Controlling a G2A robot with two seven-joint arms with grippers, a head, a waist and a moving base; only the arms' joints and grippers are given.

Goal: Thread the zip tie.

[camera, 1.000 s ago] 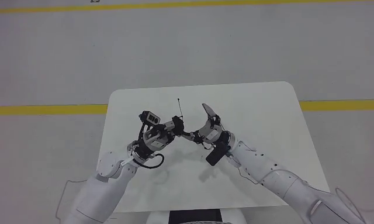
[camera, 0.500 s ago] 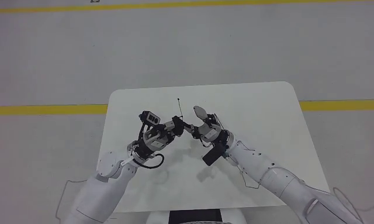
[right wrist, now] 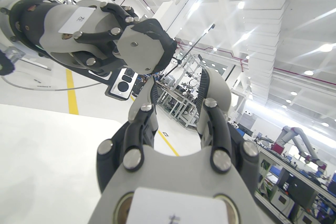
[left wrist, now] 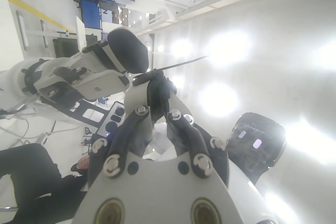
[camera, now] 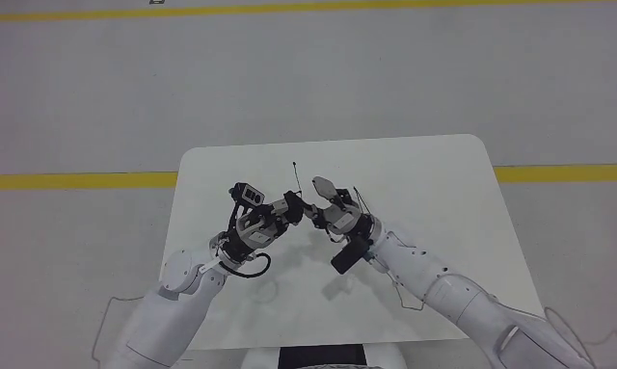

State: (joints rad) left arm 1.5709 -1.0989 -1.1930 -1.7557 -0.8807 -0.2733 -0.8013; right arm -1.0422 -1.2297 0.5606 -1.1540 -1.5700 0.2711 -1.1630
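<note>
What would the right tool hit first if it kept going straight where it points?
Probably the left tool, shut on the zip tie just ahead; depth is hard to judge.

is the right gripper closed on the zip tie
No, the fingers of the right gripper stand well apart, while the left gripper pinches the zip tie.

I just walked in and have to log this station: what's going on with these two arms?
The robot is working on a zip tie, held in the air above the white table. The left gripper is shut on the tie, whose thin tail sticks out past its fingertips. The right gripper is open, close beside the left one, and is not gripping the tie. Whether the tail has passed through the head cannot be told.
</note>
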